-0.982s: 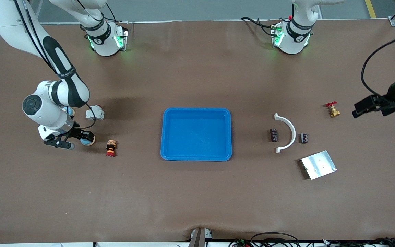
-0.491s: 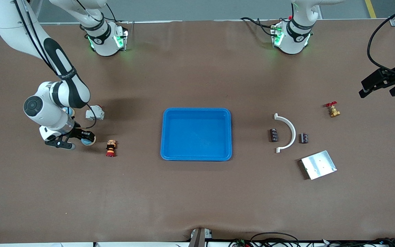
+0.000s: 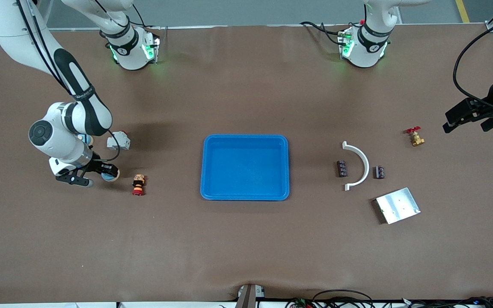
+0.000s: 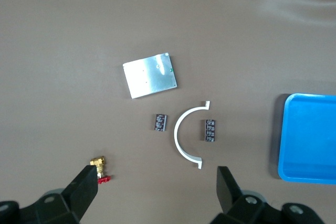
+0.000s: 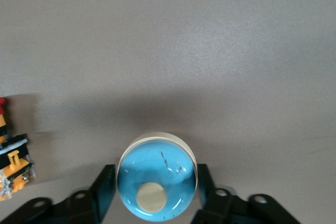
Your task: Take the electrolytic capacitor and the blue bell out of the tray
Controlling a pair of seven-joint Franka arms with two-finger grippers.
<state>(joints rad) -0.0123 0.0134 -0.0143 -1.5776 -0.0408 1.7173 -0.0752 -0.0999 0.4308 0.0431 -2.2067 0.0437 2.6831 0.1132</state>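
The bell is a light-blue dome on the table at the right arm's end. My right gripper is low over the table with a finger on each side of it. In the right wrist view the bell fills the gap of the right gripper, both fingers against its rim. Two small dark capacitor blocks lie at the left arm's end, also seen in the left wrist view. My left gripper is open and empty, high above the table near the brass valve.
A blue tray sits mid-table. A white arc lies between the capacitors, with a metal plate nearer the camera. A red-and-yellow button and a white-grey block lie close to the bell.
The left gripper rose toward the bases, then came back down a little near the valve. The right gripper has stayed around the bell, hardly moving.
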